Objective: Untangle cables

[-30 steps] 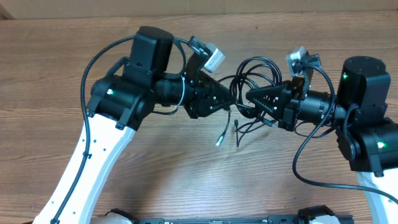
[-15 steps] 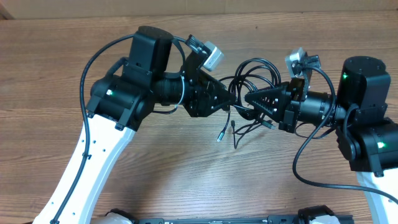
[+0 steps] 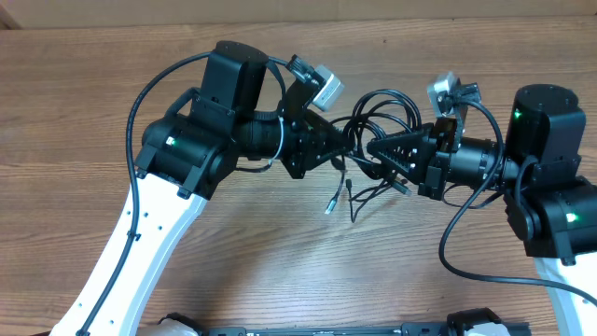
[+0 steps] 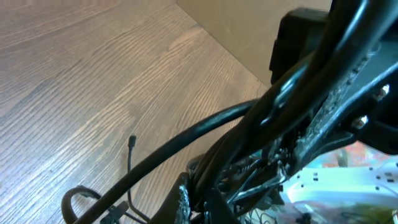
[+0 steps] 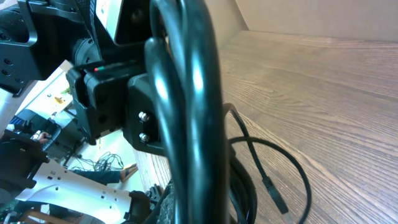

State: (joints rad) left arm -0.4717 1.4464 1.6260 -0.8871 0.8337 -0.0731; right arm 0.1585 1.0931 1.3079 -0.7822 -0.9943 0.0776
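The cables (image 3: 384, 105) hang as one tangled bundle of thin black loops above the middle of the wooden table (image 3: 280, 266), toward its far edge and directly between the two arms. The left gripper (image 3: 343, 149) points right and meets the left side of the bundle. Its jaws are closed narrow, and in the left wrist view several strands of the cables (image 4: 186, 140) run straight through the grip area close to the lens, so it is clamped on the cables. The right gripper (image 3: 375, 149) points left and meets the bundle from the opposite side. Its jaws are also closed narrow, and in the right wrist view a doubled loop of the cables (image 5: 186, 93) rises directly in front of the camera, held in the grip. The two gripper tips sit near each other with only a short span of cord between them. The main loops arch above and behind the tips. Two loose ends (image 3: 330, 203) hang out of the bundle toward the near side and dangle above the table. One plug tip (image 4: 132, 142) shows in the left wrist view, hanging above the wood grain (image 4: 74, 74). Another plug tip (image 5: 277, 198) shows in the right wrist view on a curved strand hanging above the tabletop (image 5: 323, 93).
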